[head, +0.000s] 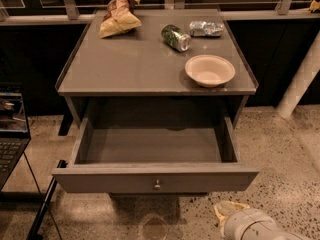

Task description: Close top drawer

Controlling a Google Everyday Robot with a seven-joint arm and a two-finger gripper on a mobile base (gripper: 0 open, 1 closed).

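The top drawer (155, 180) of the grey-brown cabinet (145, 66) is pulled far out toward me and is empty inside. Its flat front carries a small round metal knob (157, 185) at centre. My gripper (229, 211) shows at the bottom right, low and to the right of the drawer front, apart from it, with a yellowish tip on a pale grey arm (252, 226). The two lower drawers are hidden beneath the open one.
On the cabinet top lie a chip bag (119, 16), a green can (175, 37) on its side, a crumpled foil packet (206, 29) and a cream bowl (209, 70). A laptop on a stand (11, 129) is at the left. A white post (300, 84) leans at the right.
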